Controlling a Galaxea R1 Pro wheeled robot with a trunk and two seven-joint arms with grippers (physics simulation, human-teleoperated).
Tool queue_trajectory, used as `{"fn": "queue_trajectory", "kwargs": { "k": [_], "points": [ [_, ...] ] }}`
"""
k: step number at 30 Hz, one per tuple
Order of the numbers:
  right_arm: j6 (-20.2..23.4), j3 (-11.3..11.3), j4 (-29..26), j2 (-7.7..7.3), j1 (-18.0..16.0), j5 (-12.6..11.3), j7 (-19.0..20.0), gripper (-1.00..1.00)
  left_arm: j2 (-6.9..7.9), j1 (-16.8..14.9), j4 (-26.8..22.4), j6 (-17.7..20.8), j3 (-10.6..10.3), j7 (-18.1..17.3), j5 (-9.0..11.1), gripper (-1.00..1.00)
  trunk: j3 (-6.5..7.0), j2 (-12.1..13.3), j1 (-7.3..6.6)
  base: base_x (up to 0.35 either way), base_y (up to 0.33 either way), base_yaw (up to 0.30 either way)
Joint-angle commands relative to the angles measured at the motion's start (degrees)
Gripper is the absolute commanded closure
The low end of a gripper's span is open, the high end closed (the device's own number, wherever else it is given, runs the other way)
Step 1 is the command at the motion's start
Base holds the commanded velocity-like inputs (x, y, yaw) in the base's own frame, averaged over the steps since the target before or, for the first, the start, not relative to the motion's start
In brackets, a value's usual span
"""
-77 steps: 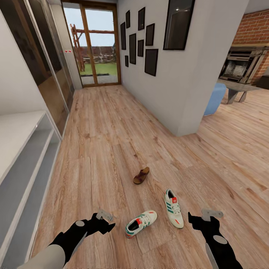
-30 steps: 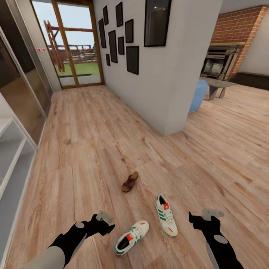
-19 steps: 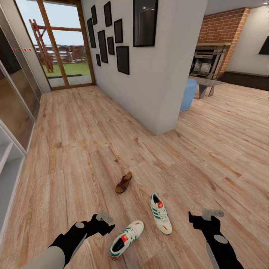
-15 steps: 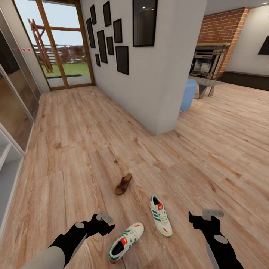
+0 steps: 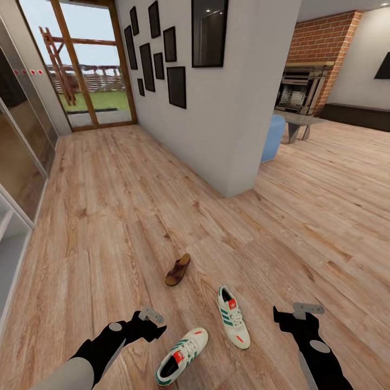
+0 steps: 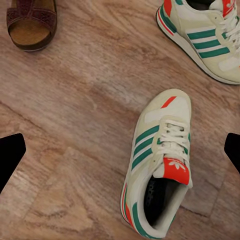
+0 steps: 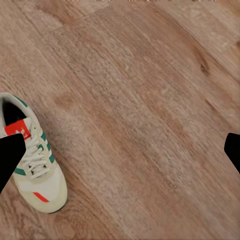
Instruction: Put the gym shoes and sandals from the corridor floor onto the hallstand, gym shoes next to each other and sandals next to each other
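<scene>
Both arms are low and forward over the corridor floor (image 5: 135, 206), palms down, set up for a floor pick.

Left gripper (image 5: 153, 320): fingers spread wide, holding nothing; the left wrist view has a black fingertip (image 6: 10, 152) at each side edge with the near gym shoe between. It hangs just beside the near gym shoe (image 5: 181, 356), which lies on its sole, angled, opening toward the robot. My read is that this shoe is the first target, since it sits between the fingertips in the left wrist view (image 6: 157, 162).

Right gripper (image 5: 297, 314): also wide open and empty, over bare floor. The far gym shoe (image 5: 233, 323) is off to its inner side, not under it; it would need to shift inward first.

The two sneakers are near each other but not touching, toes pointing different ways.

Further out, one sandal (image 5: 177, 269) lies flat on the floor, well apart from both grippers. I can't see a second sandal.

At the far left edge is a pale shelf unit (image 5: 10, 254), probably the hallstand, but too little shows to be sure.

Nothing is on a rack yet, so the task is at its start.
</scene>
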Motion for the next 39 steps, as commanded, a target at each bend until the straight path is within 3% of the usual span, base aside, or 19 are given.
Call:
{"fn": "queue_trajectory", "kwargs": {
  "k": [1,39],
  "points": [
    [0.34,0.05,-0.2,-0.02,-0.02,0.01,-0.2,-1.0,0.05,-0.01,-0.05,-0.14,-0.26,-0.01,-0.34,-1.0,-0.22,-0.42,0.21,0.003,0.0,0.0],
    [0.34,0.0,-1.61,-0.01,-0.02,0.06,-0.27,-1.0,0.05,-0.01,0.41,0.04,-0.51,-0.1,-1.29,-1.0,-10.08,-15.66,8.56,0.0,0.0,0.0]
  ]
}}
